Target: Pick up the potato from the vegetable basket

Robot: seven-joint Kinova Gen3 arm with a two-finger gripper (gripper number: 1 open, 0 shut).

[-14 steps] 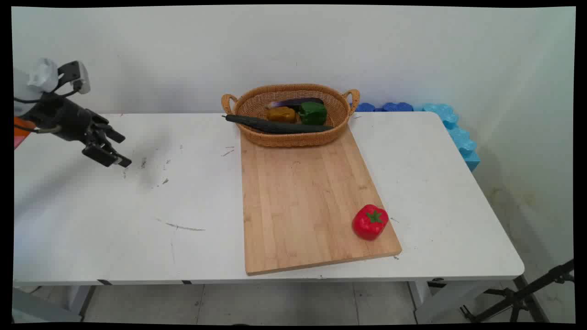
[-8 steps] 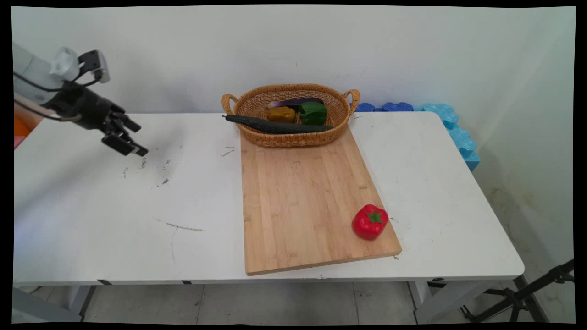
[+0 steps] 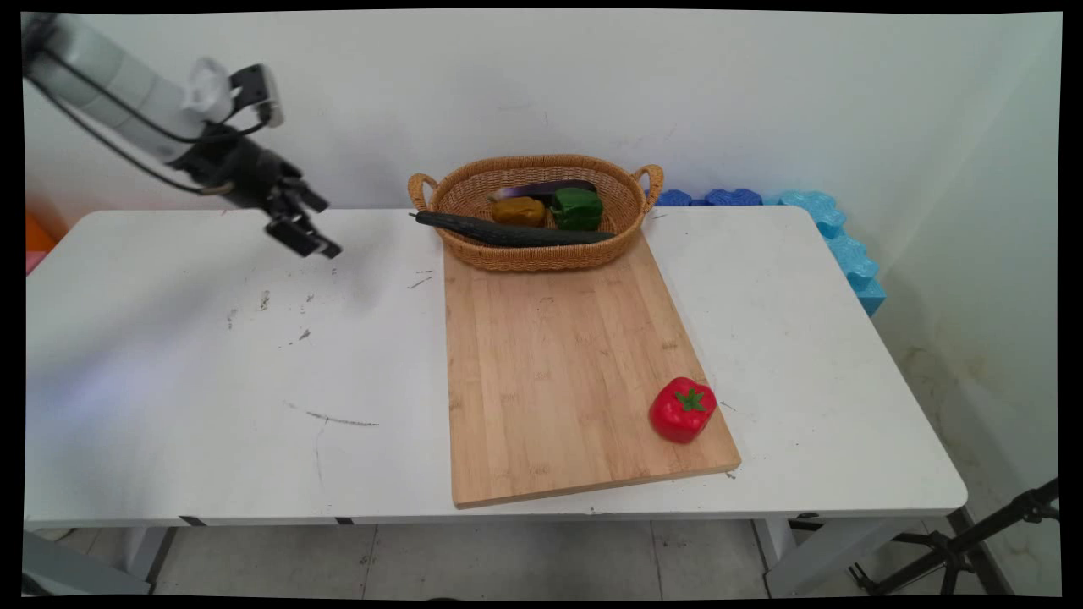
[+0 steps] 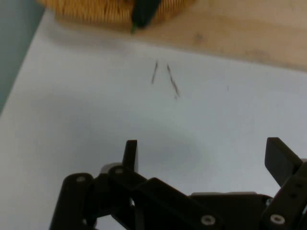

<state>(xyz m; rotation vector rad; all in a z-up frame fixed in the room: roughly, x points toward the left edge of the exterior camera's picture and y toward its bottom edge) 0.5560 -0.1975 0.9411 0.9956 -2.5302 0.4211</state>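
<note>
My black gripper [image 3: 315,228] hangs open and empty above the table's far left part, pointing down to the right. In the hand view its two fingers stand wide apart around the gripper midpoint [image 4: 205,155] over bare white table. Nearest to it is a long dark green cucumber [image 3: 508,231], whose tip [image 4: 143,14] juts over the rim of a wicker basket [image 3: 630,222]. The basket also holds a yellow pepper [image 3: 519,211], a green pepper [image 3: 578,208] and a purple eggplant [image 3: 546,188]. A red pepper [image 3: 683,409] sits on the wooden cutting board [image 3: 550,372] near its front right corner.
The board lies lengthwise from the basket toward the table's front edge. Blue foam blocks [image 3: 833,233] line the far right corner by the wall. A black tripod [image 3: 964,550] stands on the floor at the lower right. Dark scuff marks [image 3: 288,317] dot the table.
The gripper has risen and travelled right and toward the wall, closing on the basket's left end. Its fingers stay open. Nothing on the table has moved.
</note>
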